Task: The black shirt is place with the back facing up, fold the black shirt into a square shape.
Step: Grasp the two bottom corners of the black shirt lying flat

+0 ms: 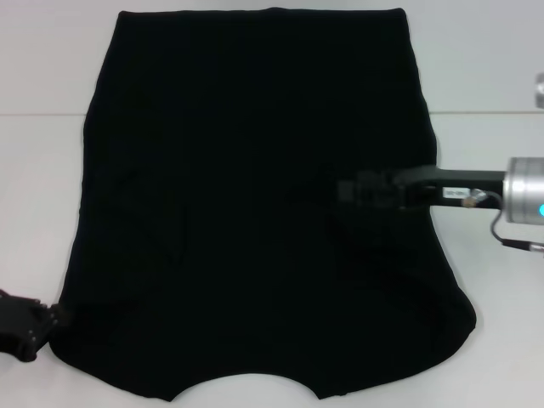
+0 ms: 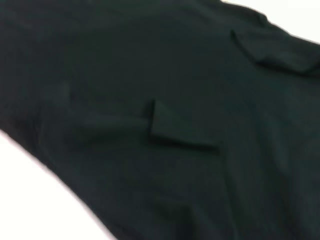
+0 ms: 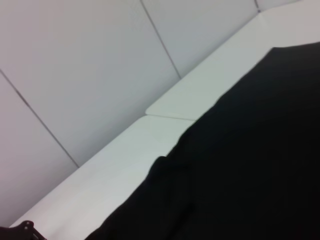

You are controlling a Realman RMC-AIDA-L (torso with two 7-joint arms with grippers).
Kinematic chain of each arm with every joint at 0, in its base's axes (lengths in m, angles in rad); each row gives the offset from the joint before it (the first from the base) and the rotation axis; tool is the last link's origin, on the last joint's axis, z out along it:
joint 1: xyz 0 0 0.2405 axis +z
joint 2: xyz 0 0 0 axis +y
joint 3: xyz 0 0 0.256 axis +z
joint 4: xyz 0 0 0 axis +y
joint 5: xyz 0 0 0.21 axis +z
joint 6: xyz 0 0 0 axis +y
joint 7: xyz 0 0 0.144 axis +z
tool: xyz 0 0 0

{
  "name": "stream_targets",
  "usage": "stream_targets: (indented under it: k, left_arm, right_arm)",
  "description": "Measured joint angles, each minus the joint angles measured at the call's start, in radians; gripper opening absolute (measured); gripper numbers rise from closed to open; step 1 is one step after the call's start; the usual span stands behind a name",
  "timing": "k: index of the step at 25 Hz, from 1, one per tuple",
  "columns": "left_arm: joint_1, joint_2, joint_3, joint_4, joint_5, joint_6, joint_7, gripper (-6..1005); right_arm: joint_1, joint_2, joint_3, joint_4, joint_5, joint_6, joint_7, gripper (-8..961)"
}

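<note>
— Which step am I working through?

— I'm judging an early fold is being set up: the black shirt [image 1: 255,204] is lying flat across the white table [image 1: 38,170], stretching from its far edge to its near edge, sleeves apparently tucked in already. My right gripper [image 1: 353,191] is reaching in over the shirt's right half; I cannot tell how its fingers are set. My left gripper [image 1: 25,323] is sitting at the near left corner of the cloth, state likewise unclear.

— And next?

— I'm thinking both need a sure pinch on an edge, then a lift across. The cloth is looking soft, matte and limp, creasing into small ridges, so it is likely sagging when raised
</note>
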Motion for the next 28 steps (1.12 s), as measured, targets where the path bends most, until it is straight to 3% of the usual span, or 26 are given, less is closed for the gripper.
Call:
stream_targets:
  k: [3, 15, 21, 25, 28]
  left_arm:
    - [-0.008, -0.004, -0.001, 0.000, -0.010, 0.005, -0.001, 3]
    - [-0.009, -0.005, -0.002, -0.001, -0.049, 0.008, -0.012, 5]
    - [-0.010, -0.005, -0.002, -0.007, -0.052, 0.004, -0.025, 5]
    - [-0.012, -0.006, -0.002, -0.008, -0.055, 0.004, -0.025, 6]
    - [-0.015, -0.006, -0.002, -0.008, -0.060, 0.007, -0.025, 6]
  right_arm:
    - [-0.027, -0.019, 0.005, -0.002, 0.000, -0.023, 0.004, 606]
    - [-0.163, -0.130, 0.026, 0.007, -0.072, -0.115, 0.110, 607]
    - [-0.199, -0.151, 0.031, 0.008, -0.122, -0.147, 0.158, 584]
    - [-0.198, -0.152, 0.035, 0.008, -0.174, -0.151, 0.166, 494]
    - [-0.186, -0.145, 0.036, 0.009, -0.228, -0.149, 0.194, 480]
